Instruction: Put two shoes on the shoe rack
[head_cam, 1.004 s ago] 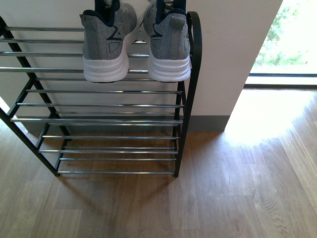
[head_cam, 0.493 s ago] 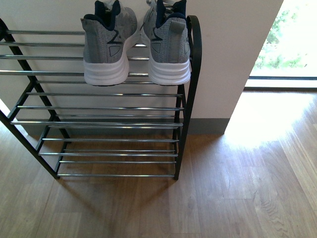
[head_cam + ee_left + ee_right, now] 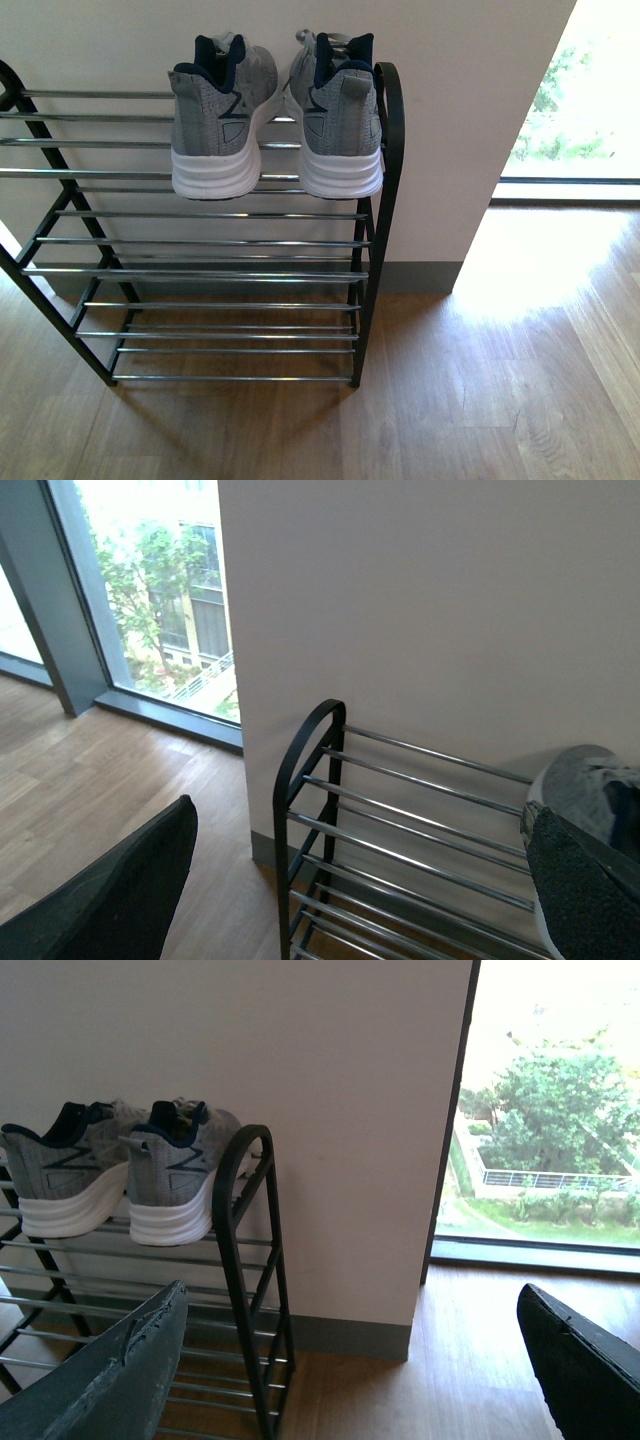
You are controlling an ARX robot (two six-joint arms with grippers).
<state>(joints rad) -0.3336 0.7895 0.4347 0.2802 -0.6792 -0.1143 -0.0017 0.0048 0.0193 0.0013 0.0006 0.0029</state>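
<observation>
Resting on one rack [image 3: 210,243] are two sneakers [image 3: 222,112]; left claw [image 3: 358,820], right claw [image 3: 350,1300] gape empty.

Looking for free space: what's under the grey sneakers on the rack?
Below the sneakers, only bare shoe rack bars and wood floor show. Their soles hide the bars beneath.

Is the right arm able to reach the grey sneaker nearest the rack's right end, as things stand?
Probably yes. The right gripper is open and empty, with nothing between it and that sneaker. Only the black end loop of the shoe rack rises close beside the shoe.
</observation>
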